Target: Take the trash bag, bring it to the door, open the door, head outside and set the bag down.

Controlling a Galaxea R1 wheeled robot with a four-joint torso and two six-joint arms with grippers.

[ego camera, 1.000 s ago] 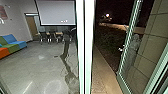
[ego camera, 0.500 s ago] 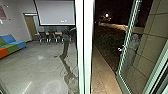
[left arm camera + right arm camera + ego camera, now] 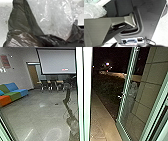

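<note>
Dark plastic, likely the trash bag [image 3: 20,21], lies by our left wrist; we can't tell how open either gripper is or what it grips. With the door [image 3: 128,97] open at frame right, we're likely exiting, which calls for clearing the central post [image 3: 86,97].

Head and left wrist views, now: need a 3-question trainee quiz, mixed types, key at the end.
1. True or false: in the head view, the glass door stands open to the outside.

2. Multiple choice: which colours does the sofa in the head view show?
A) pink, yellow, brown
B) orange, green, blue
C) red, black, white

3. Fill in: in the left wrist view, the crinkled plastic next to the dark plastic looks ____ (pick "see-through" or "bright red").

Key: 1 true; 2 B; 3 see-through.
</note>
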